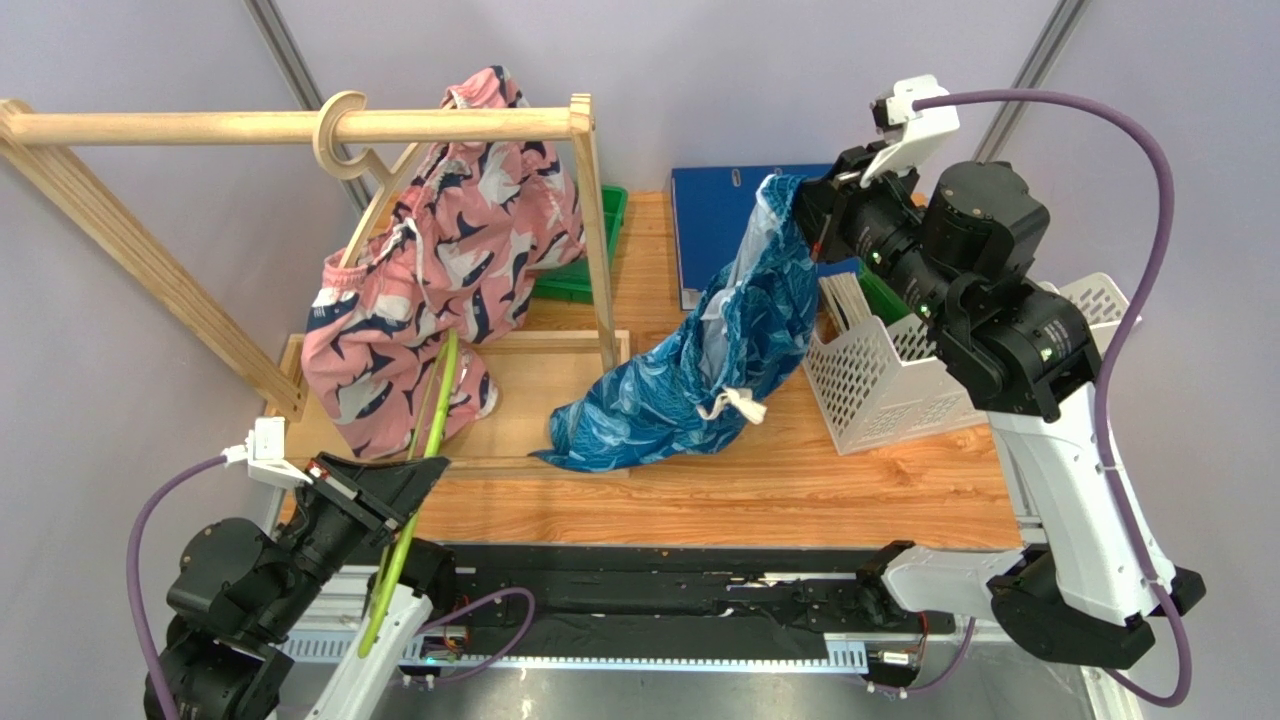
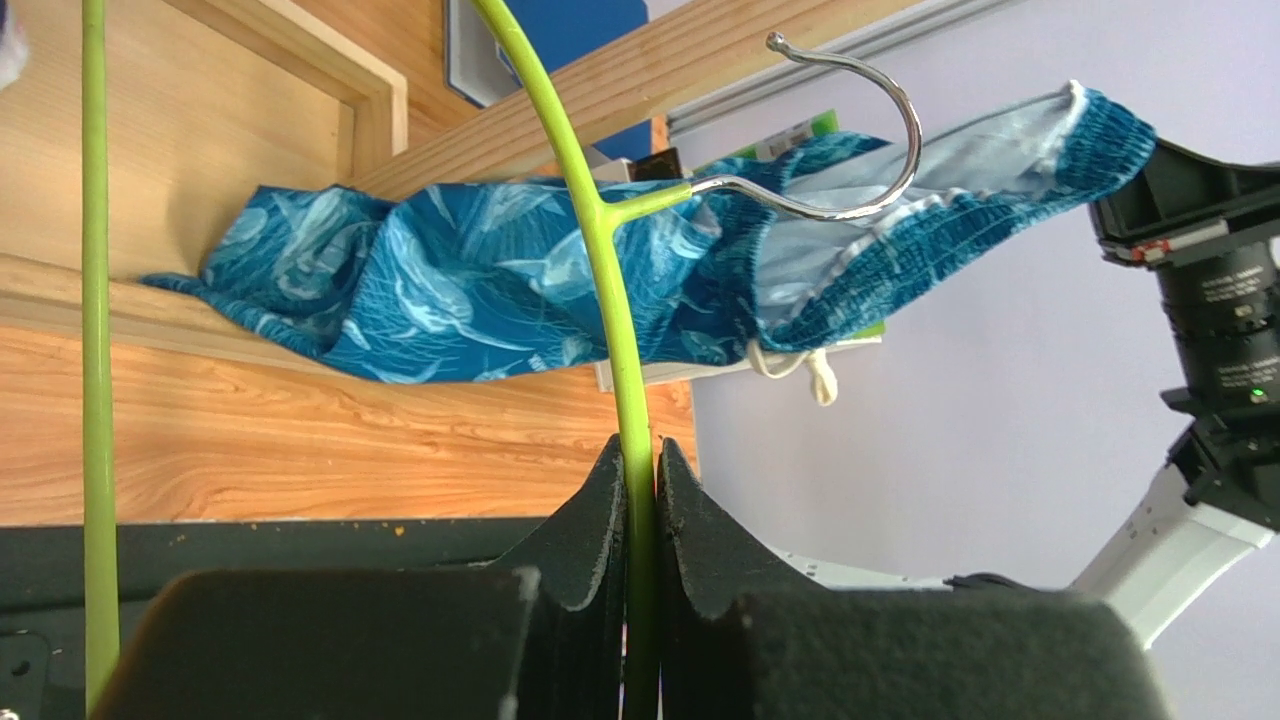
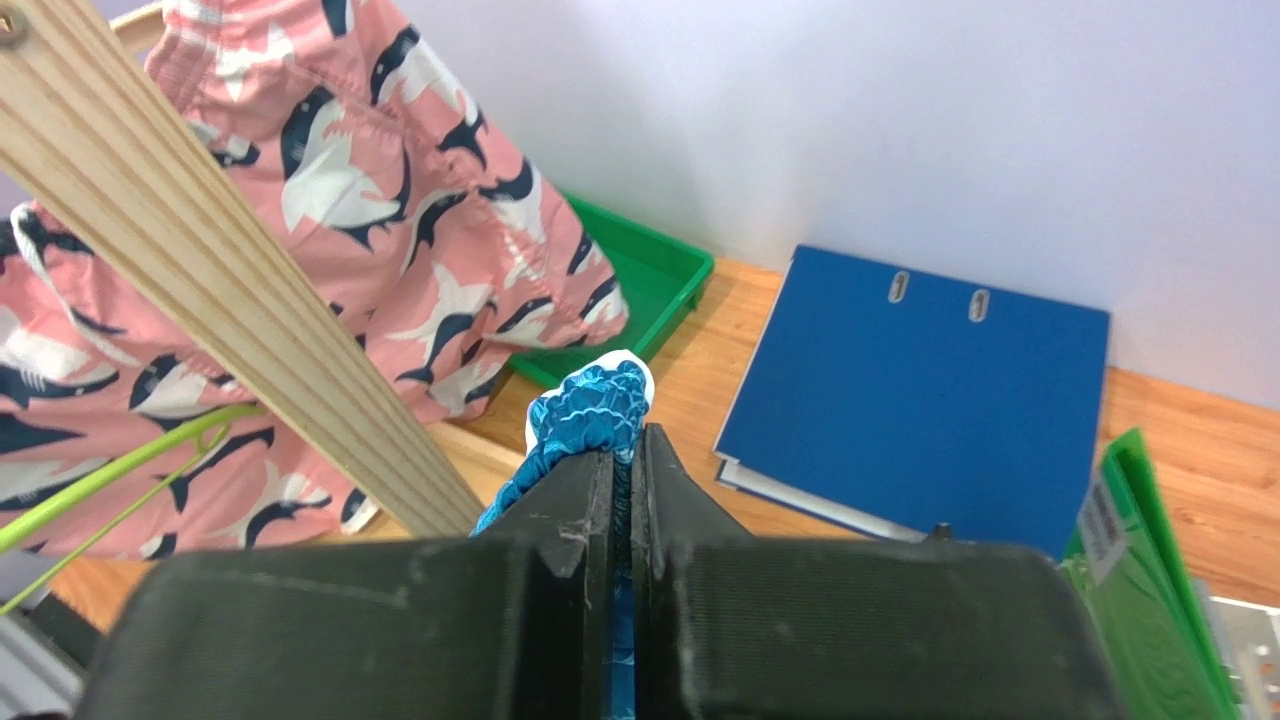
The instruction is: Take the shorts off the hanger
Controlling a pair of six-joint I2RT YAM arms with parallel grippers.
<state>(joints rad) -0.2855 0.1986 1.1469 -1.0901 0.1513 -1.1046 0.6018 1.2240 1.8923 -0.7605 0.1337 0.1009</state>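
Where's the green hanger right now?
Top view, lower left: the green hanger is clamped in the left gripper, rising in front of the pink shorts.

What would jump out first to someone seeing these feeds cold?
The blue-teal shorts stand out: the shut right gripper pinches their waistband, and they drape from it down onto the middle of the table. Next is the green hanger, with nothing on it, clamped in the shut left gripper at the near left. Behind it, the pink shorts hang on the wooden rack at the back left.
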